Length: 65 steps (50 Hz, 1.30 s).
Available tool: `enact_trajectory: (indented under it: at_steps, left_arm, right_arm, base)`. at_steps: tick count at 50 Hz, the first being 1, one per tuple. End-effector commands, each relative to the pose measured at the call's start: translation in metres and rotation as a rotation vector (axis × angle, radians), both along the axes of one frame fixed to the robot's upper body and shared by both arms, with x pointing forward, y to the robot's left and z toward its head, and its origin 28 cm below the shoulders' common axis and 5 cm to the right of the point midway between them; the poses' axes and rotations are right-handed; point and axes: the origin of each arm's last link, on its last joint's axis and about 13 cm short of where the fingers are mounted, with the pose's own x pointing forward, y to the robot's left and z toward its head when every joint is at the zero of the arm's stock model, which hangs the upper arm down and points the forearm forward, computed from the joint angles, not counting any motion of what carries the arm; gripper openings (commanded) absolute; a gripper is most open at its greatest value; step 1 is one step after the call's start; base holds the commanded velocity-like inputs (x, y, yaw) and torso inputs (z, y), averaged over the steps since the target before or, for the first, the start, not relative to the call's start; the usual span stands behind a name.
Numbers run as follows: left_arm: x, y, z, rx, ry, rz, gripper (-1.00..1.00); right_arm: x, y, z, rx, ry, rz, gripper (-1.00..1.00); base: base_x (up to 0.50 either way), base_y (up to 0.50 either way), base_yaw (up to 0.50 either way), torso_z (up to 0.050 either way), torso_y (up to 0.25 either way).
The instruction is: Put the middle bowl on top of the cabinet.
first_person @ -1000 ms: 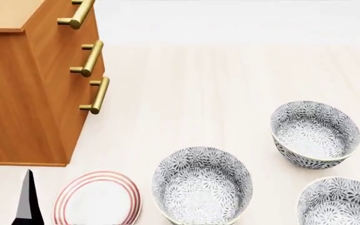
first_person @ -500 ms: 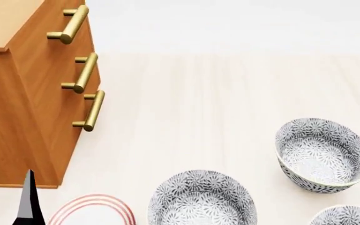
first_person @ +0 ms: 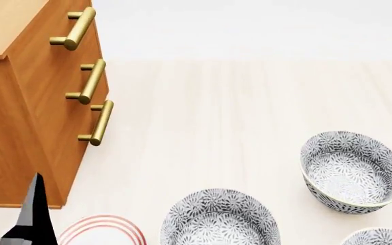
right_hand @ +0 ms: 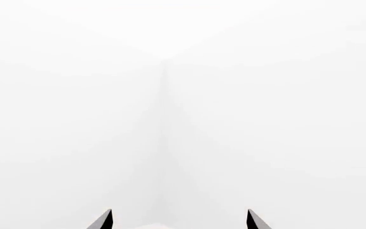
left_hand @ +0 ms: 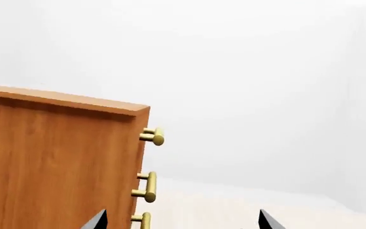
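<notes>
Grey-and-white florals mark our target: the middle bowl (first_person: 220, 219) sits at the near edge of the head view, about six o'clock, cut off at the frame, with the red-ringed plate (first_person: 104, 230) just beside it at seven. Our left gripper (left_hand: 179, 222) shows two dark tips set wide apart, holding nothing; the right gripper (right_hand: 177, 220) looks the same, facing blank white. A second bowl (first_person: 352, 171) lies well apart at four o'clock. Farther off, at ten, stands the cabinet (first_person: 19, 102), its top bare. We judge the reach just begun; we should lower the left jaws over the near rim, one finger inside, before lifting.
</notes>
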Motion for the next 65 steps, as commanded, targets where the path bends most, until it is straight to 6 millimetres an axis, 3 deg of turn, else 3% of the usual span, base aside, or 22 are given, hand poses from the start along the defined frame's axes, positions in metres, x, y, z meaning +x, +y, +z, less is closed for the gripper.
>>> enact_trajectory:
  at_steps: [1, 11, 16, 29, 45, 65]
  left_arm:
    - [-0.011, -0.033, 0.033, -0.135, 0.079, -0.264, 1.0]
    - [-0.002, -0.062, 0.033, -0.211, 0.192, -0.415, 1.0]
    - [0.003, -0.069, 0.03, -0.355, 0.284, -0.476, 1.0]
    - [0.022, -0.082, 0.008, -0.423, 0.432, -0.474, 1.0]
    - [0.032, -0.085, -0.01, -0.515, 0.558, -0.468, 1.0]
    - [0.04, -0.077, -0.019, -0.488, 0.551, -0.388, 1.0]
  right_arm:
    - [-0.002, -0.003, -0.001, -0.004, 0.001, -0.008, 1.0]
    - [-0.003, -0.005, -0.003, -0.007, 0.01, -0.006, 1.0]
    - [-0.005, -0.006, -0.003, -0.011, 0.009, -0.009, 1.0]
    - [-0.007, -0.006, -0.002, -0.013, 0.011, -0.006, 1.0]
    - [-0.008, -0.007, -0.002, -0.019, 0.017, -0.003, 1.0]
    - [-0.007, -0.006, -0.002, -0.022, 0.016, -0.003, 1.0]
  base:
    - [0.0, 0.0, 0.0, 0.0, 0.0]
    - [0.0, 0.0, 0.0, 0.0, 0.0]
    - [0.0, 0.0, 0.0, 0.0, 0.0]
    - [0.0, 0.0, 0.0, 0.0, 0.0]
    - [0.0, 0.0, 0.0, 0.0, 0.0]
    - [0.0, 0.0, 0.0, 0.0, 0.0]
